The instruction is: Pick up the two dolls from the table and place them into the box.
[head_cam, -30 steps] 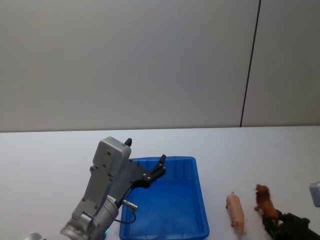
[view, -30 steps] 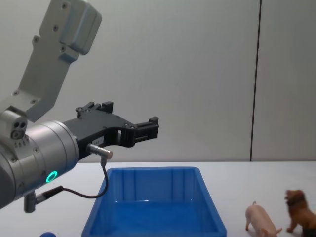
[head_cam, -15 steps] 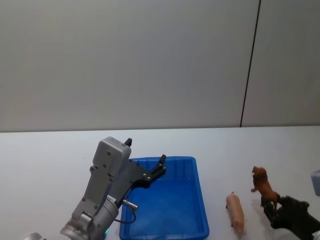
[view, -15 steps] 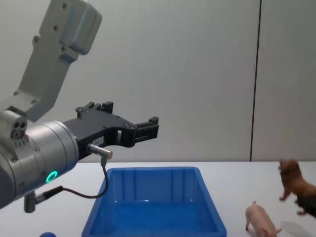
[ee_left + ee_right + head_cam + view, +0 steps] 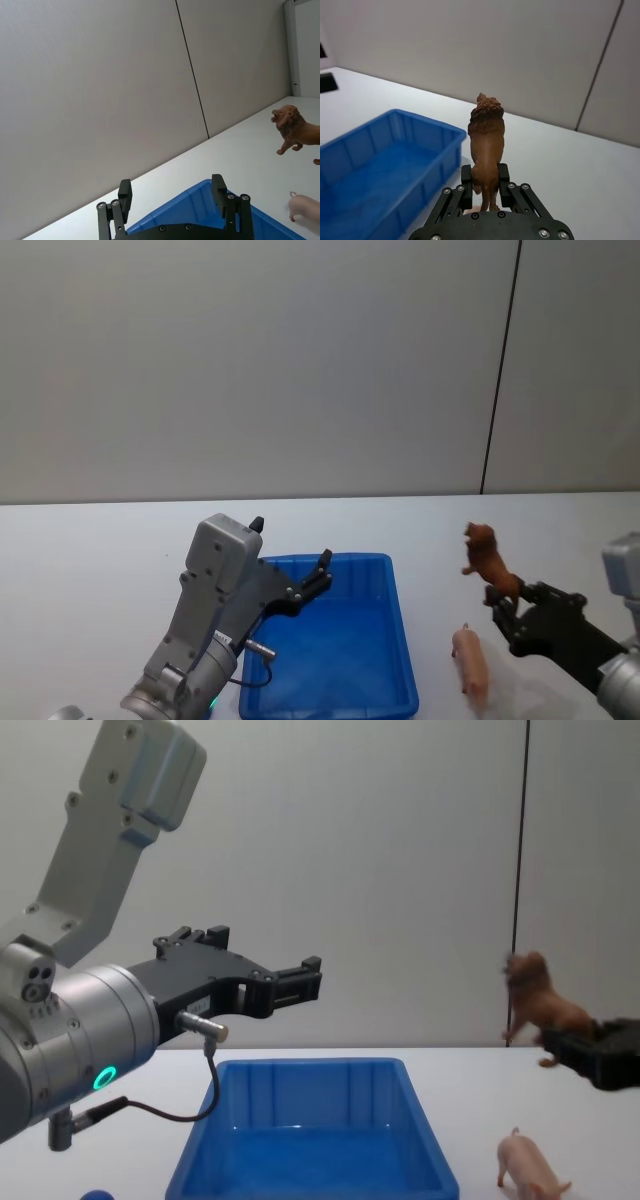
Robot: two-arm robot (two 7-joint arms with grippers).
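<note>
Close to the counter's (image 5: 100,540) near edge, the pink pig (image 5: 470,660) stands where it stood a second ago, just right of the blue box (image 5: 402,640) and untouched. Just behind and above it, the right gripper (image 5: 485,187) has risen off the counter and swung left toward the box. It carries the lion (image 5: 486,135), which a second ago stood on the counter beside the pig. Its fingers (image 5: 466,184) are clamped on the lion's hindquarters, one at each flank, so the body and maned head jut out beyond the tips. The lion hangs in the air, right of the box's right rim and not yet over it. The left gripper (image 5: 171,190) hovers unmoved above the box's left side, fingers apart and holding nothing.
</note>
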